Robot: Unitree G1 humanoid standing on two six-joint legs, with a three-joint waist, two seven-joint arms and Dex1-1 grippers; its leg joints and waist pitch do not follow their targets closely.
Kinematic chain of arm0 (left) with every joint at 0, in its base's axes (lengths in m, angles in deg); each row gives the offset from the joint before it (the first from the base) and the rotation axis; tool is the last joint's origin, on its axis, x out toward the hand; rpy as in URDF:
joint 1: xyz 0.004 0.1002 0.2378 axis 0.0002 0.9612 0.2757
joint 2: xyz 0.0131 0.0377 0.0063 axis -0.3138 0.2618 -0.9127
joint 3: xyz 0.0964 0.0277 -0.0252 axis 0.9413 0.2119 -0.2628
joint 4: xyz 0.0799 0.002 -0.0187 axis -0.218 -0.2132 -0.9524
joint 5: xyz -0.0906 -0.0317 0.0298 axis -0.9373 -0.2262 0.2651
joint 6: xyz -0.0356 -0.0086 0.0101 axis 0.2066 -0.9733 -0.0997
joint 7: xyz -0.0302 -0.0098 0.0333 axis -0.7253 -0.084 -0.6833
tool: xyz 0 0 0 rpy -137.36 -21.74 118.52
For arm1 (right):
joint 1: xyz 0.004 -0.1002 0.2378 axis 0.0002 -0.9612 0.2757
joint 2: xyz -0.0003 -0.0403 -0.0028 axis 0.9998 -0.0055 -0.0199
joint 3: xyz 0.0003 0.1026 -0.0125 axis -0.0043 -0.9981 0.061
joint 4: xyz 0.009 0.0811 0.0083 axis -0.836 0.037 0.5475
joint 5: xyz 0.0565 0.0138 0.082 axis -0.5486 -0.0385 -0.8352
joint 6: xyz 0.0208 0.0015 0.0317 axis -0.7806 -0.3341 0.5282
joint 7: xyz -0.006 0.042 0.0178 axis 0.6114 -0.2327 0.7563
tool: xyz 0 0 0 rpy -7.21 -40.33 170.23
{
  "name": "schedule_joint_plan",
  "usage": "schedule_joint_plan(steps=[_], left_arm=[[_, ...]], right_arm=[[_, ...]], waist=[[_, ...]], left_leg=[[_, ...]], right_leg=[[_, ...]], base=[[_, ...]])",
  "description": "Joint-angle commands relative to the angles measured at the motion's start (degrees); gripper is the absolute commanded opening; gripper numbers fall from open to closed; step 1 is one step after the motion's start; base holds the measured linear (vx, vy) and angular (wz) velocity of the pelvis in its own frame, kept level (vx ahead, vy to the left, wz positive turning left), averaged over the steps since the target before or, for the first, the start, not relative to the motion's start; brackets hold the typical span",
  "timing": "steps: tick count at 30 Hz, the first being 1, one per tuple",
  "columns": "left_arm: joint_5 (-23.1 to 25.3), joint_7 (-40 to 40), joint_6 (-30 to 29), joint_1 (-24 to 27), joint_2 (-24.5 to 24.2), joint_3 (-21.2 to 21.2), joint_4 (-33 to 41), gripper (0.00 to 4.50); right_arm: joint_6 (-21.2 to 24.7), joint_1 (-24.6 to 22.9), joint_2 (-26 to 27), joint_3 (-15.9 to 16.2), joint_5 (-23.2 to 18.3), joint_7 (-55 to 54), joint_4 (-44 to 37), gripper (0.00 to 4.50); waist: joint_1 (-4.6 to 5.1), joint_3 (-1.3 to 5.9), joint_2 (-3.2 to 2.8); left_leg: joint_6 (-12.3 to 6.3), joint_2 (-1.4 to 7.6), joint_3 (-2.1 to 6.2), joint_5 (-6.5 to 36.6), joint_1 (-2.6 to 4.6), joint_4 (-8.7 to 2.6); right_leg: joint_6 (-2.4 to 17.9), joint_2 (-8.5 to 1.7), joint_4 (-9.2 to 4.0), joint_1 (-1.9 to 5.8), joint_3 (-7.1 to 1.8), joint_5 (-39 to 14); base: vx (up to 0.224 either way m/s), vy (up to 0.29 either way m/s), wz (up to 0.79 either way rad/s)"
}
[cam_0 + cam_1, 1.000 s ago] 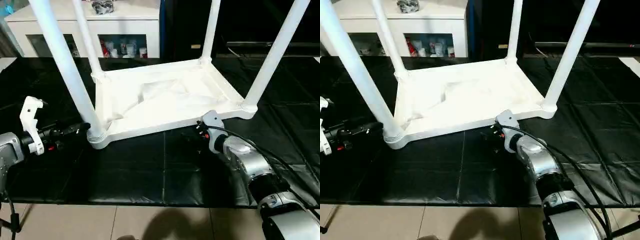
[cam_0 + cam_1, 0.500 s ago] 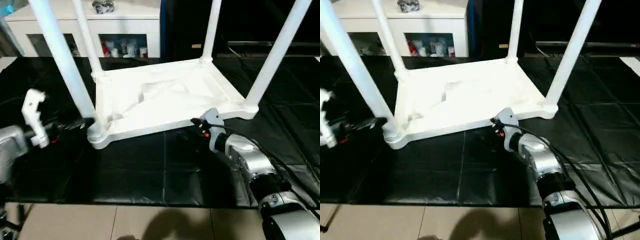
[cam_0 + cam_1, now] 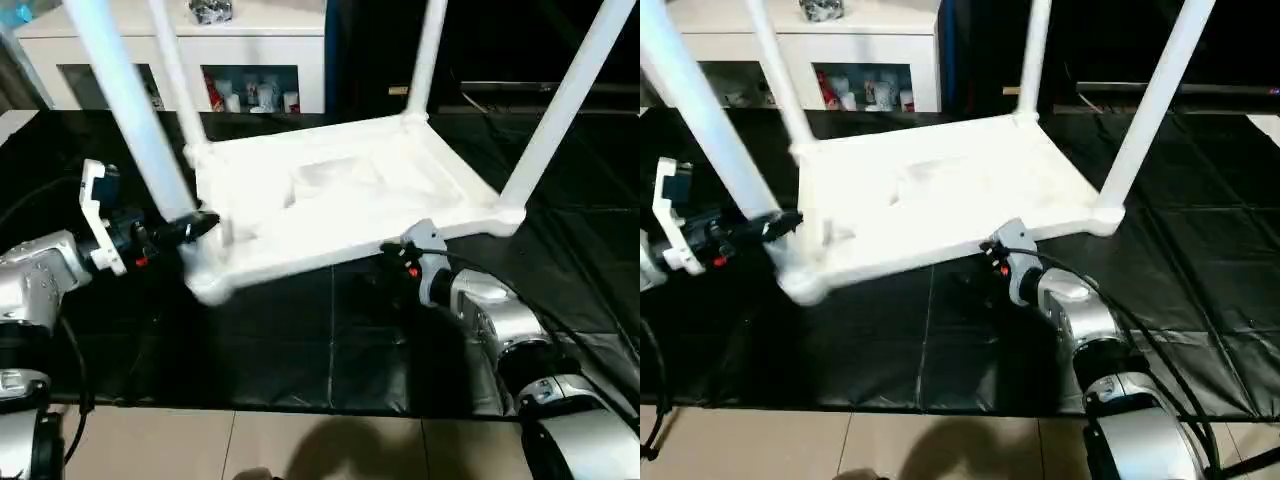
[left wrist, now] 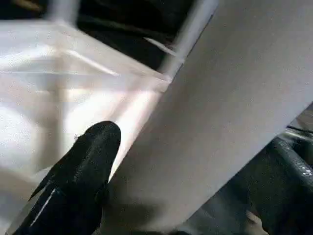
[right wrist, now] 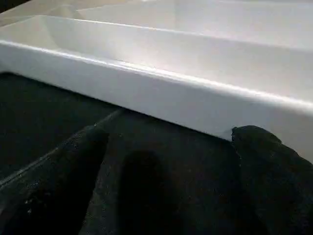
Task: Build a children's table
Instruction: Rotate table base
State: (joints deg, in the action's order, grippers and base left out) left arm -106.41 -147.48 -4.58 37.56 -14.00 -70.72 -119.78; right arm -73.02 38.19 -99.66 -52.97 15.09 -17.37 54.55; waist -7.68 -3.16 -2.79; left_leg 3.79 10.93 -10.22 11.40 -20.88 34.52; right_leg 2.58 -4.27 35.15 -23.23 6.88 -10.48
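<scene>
Children's table [image 3: 340,205] lies upside down on the black mat [image 3: 330,340], top face down, all four legs in their corner sockets and pointing up, so assembly looks near complete. It lies inverted because the sockets open on the underside; that is the only way you can seat the legs. Your left tool [image 3: 190,228] sits at the near-left leg [image 3: 135,120], just above its socket [image 3: 205,285]. In the left wrist view one black finger [image 4: 88,161] lies against the leg's side with the leg passing between the spread jaws, so the tool is apart, straddling the leg rather than clamped on it. I judge you placed it low there to steady or press the leg where it meets the socket. Your right tool [image 3: 990,262] is at the near long rim [image 5: 161,93] of the inverted top, jaws wide apart and holding nothing; the wrist view shows both fingers resting low on the mat below the rim. That reads as bracing against sliding. White cabinet [image 3: 215,45] stands behind, well apart.
</scene>
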Motion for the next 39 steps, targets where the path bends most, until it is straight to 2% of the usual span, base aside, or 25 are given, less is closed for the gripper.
schedule_joint_plan(steps=[1, 4, 8, 10, 11, 12, 13, 14, 15, 16, 18, 19, 21, 23, 24, 28, 29, 33, 35, 39], left_arm=[[-1.94, -3.57, -2.97, 0.67, -1.10, 2.15, 4.85, 4.13], [-3.45, -5.42, -5.86, 2.30, -1.87, 4.20, 9.78, 4.13], [-6.03, -6.08, -9.25, 4.73, -1.84, 6.07, 17.01, 4.13], [-10.29, -3.93, -13.62, 7.74, 1.03, 8.50, 27.59, 4.13], [-10.29, -3.93, -13.62, 7.74, 1.03, 8.50, 27.59, 4.13], [-11.35, -2.27, -14.72, 8.41, 3.22, 9.38, 30.64, 4.13], [-11.80, -0.75, -14.94, 8.81, 5.46, 10.53, 32.49, 4.13], [-11.97, 0.00, -15.01, 9.01, 6.50, 11.10, 33.34, 4.13], [-12.04, 0.37, -15.04, 9.11, 7.04, 11.43, 33.77, 4.13], [-11.76, 2.18, -14.70, 9.18, 9.51, 12.83, 34.64, 4.13], [-11.30, 4.15, -14.35, 9.04, 11.56, 13.26, 34.54, 4.13], [-11.18, 5.40, -14.16, 9.01, 13.19, 13.51, 34.29, 4.13], [-9.70, 8.08, -12.76, 8.95, 16.39, 14.54, 33.95, 4.13], [-9.03, 9.55, -12.27, 8.87, 17.54, 14.63, 34.05, 4.13], [-7.73, 11.33, -10.82, 8.44, 18.96, 14.75, 33.38, 4.13], [-2.33, 18.41, -4.48, 5.43, 21.85, 13.92, 27.31, 4.13], [-1.40, 19.00, -3.05, 4.71, 21.41, 13.33, 25.93, 4.13], [-0.71, 18.66, -1.90, 3.82, 18.60, 11.27, 24.25, 4.13], [-0.92, 18.13, -2.25, 3.89, 17.57, 10.61, 24.33, 4.13], [-0.01, 16.14, -2.02, 5.17, 13.85, 10.93, 25.40, 4.13]], right_arm=[[-1.38, 2.26, 0.81, -0.22, 0.22, 0.09, 1.16, 4.50], [-1.85, 2.76, 1.26, -0.16, 0.61, -0.40, 2.53, 4.50], [-2.34, 3.37, 1.96, -0.12, 1.15, -1.46, 3.70, 4.50], [-3.01, 4.38, 3.54, -0.13, 1.64, -2.88, 4.88, 4.50], [-3.01, 4.38, 3.54, -0.13, 1.64, -2.88, 4.88, 4.50], [-3.67, 4.92, 4.31, -0.14, 1.86, -3.41, 5.68, 4.50], [-4.04, 5.32, 5.00, -0.01, 2.08, -4.02, 6.19, 4.50], [-4.20, 5.51, 5.33, 0.06, 2.20, -4.31, 6.47, 4.50], [-4.29, 5.61, 5.50, 0.10, 2.26, -4.45, 6.60, 4.50], [-4.64, 5.93, 6.25, 0.39, 2.61, -4.85, 6.98, 4.50], [-4.85, 6.11, 6.77, 0.57, 2.83, -5.00, 7.22, 4.50], [-5.13, 6.25, 7.20, 0.80, 3.11, -5.20, 7.42, 4.50], [-5.78, 6.72, 8.08, 1.06, 3.80, -6.07, 8.23, 4.50], [-6.15, 6.96, 8.31, 0.98, 4.17, -6.43, 8.74, 4.50], [-6.50, 7.19, 8.56, 1.02, 4.69, -7.33, 9.28, 4.50], [-6.83, 7.39, 8.71, 0.86, 6.04, -11.27, 10.35, 4.50], [-6.58, 7.32, 8.48, 0.52, 6.18, -12.51, 10.66, 4.50], [-6.82, 6.92, 7.34, -0.50, 6.88, -16.26, 11.95, 4.50], [-6.97, 6.62, 6.78, -0.91, 6.95, -17.29, 12.13, 4.50], [-7.40, 5.13, 5.13, -1.87, 6.41, -16.86, 11.04, 4.50]], waist=[[0.04, 4.40, -0.52], [0.40, 4.22, -0.48], [1.07, 4.30, -0.39], [1.41, 4.44, -0.36], [1.41, 4.44, -0.36], [1.54, 4.21, -0.13], [1.72, 4.25, -0.15], [1.87, 4.11, 0.27], [1.92, 4.10, 0.17], [1.93, 4.03, 0.47], [2.02, 4.02, 0.45], [2.10, 4.06, 0.73], [2.08, 4.04, 0.74], [2.04, 4.10, 0.64], [2.17, 4.10, 0.80], [2.08, 4.24, 0.79], [2.14, 4.24, 0.93], [2.21, 4.36, 0.73], [2.08, 4.37, 0.63], [2.04, 4.33, 0.65]], left_leg=[[-2.58, 2.90, 0.97, 7.33, 0.41, -3.70], [-2.52, 2.81, 0.98, 7.34, 0.25, -3.75], [-2.67, 2.90, 1.06, 6.41, 0.09, -3.72], [-2.62, 3.12, 1.03, 5.70, 0.12, -3.65], [-2.62, 3.12, 1.03, 5.70, 0.12, -3.65], [-2.99, 2.85, 0.86, 5.51, -0.01, -3.64], [-2.99, 2.86, 0.90, 5.21, -0.14, -3.60], [-3.16, 2.66, 0.86, 5.11, -0.36, -3.56], [-3.15, 2.63, 0.81, 5.40, -0.27, -3.52], [-3.30, 2.52, 0.75, 5.69, -0.20, -3.49], [-3.59, 2.47, 0.72, 5.54, -0.23, -3.45], [-3.67, 2.46, 0.64, 5.45, -0.15, -3.42], [-3.70, 2.49, 0.69, 5.45, -0.11, -3.43], [-3.64, 2.49, 0.75, 5.41, -0.05, -3.42], [-3.98, 2.53, 0.72, 5.18, -0.03, -3.44], [-4.28, 2.39, 0.84, 4.50, 0.02, -3.43], [-4.24, 2.37, 0.78, 4.53, -0.02, -3.42], [-4.01, 2.30, 0.83, 4.01, 0.01, -3.37], [-3.92, 2.42, 0.73, 4.01, 0.26, -3.34], [-4.29, 2.45, 0.71, 4.32, 0.03, -3.35]], right_leg=[[14.28, -5.25, -3.01, 3.56, -3.97, -6.13], [13.89, -5.25, -3.14, 3.68, -3.98, -7.73], [14.05, -5.18, -2.93, 3.89, -3.91, -7.18], [14.67, -5.32, -2.60, 3.91, -3.95, -6.05], [14.67, -5.32, -2.60, 3.91, -3.95, -6.05], [14.76, -5.02, -3.02, 3.83, -3.88, -6.31], [15.06, -5.18, -2.89, 4.05, -3.92, -6.38], [14.58, -5.13, -3.06, 4.19, -3.86, -7.48], [14.24, -5.10, -3.21, 4.13, -3.88, -8.37], [13.40, -5.05, -3.43, 4.10, -3.93, -10.29], [12.19, -4.93, -3.68, 4.08, -3.90, -12.02], [11.83, -4.78, -3.77, 3.99, -3.91, -12.16], [11.56, -4.74, -3.84, 3.89, -3.87, -12.63], [11.40, -4.75, -3.79, 3.85, -3.83, -12.74], [11.37, -4.68, -3.84, 3.81, -3.87, -12.24], [10.34, -4.64, -3.82, 3.87, -3.84, -11.16], [10.36, -4.62, -3.82, 3.90, -3.84, -11.11], [10.53, -4.67, -3.58, 3.83, -3.81, -10.55], [11.05, -4.65, -3.50, 3.66, -3.85, -9.83], [11.39, -4.63, -3.21, 3.76, -3.81, -8.80]], base=[[0.000, 0.000, 0.00], [0.000, 0.000, 0.00], [0.000, 0.000, 0.00], [0.000, 0.000, 0.00], [0.000, 0.000, 0.00], [0.000, 0.000, 0.00], [0.000, 0.000, 0.00], [0.000, 0.000, 0.00], [0.000, 0.000, 0.00], [0.000, 0.000, 0.00], [0.000, 0.000, 0.00], [0.000, 0.000, 0.00], [0.000, 0.000, 0.00], [0.000, 0.000, 0.00], [0.000, 0.000, 0.00], [0.000, 0.000, 0.00], [0.000, 0.000, 0.00], [0.000, 0.000, 0.00], [0.000, 0.000, 0.00], [0.000, 0.000, 0.00]])
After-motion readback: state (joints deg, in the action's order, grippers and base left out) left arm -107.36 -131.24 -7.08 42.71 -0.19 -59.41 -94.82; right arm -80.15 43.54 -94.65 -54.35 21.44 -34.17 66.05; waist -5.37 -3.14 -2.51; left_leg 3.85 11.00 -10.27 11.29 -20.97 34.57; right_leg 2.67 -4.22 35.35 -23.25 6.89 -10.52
